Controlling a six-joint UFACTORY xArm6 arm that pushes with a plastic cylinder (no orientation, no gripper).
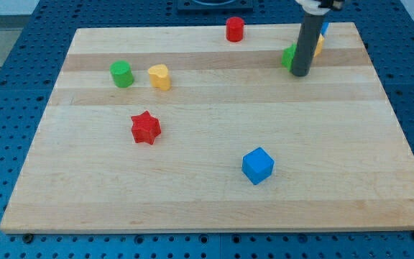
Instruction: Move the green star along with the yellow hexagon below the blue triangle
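You get a bright, even picture. Light seems to come from above, so the blocks leave only small soft shadows. The wooden board has no strong glare. Everything looks sharp enough, with slight softness.

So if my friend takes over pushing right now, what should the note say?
My tip is at the view's upper right, touching or nearly touching the green block on its left; its shape is hidden by the rod. A yellow block and a blue block peek out behind the rod, shapes unclear. Whether green and yellow already sit below blue cannot be judged. Left: check that, then finish the push.
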